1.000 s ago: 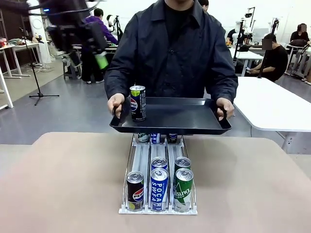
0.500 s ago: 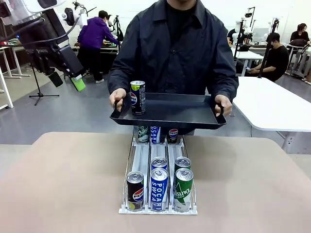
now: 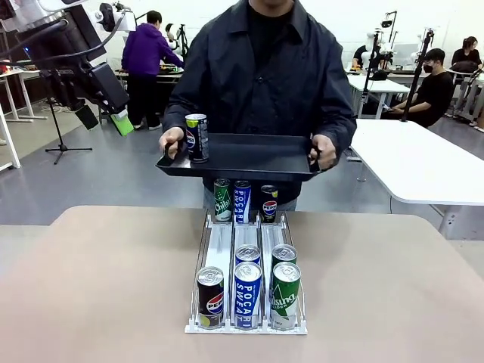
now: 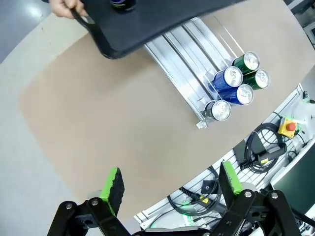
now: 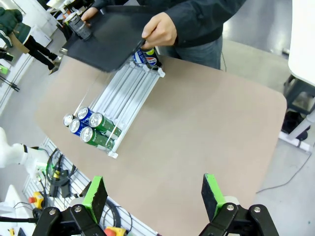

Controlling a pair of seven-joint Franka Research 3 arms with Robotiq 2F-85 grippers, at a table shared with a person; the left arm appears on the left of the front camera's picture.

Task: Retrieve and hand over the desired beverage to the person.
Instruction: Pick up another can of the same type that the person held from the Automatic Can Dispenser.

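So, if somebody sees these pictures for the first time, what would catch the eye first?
The person in the dark jacket at the far side holds up a black tray, with one Pepsi can standing at its left end. In the middle of the table, a white rack has five cans at its near end.

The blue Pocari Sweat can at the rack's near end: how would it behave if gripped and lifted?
The blue can is tall and slim, so probably tippy once clear of the rack. Its glossy wall looks slippery and may dent if squeezed hard.
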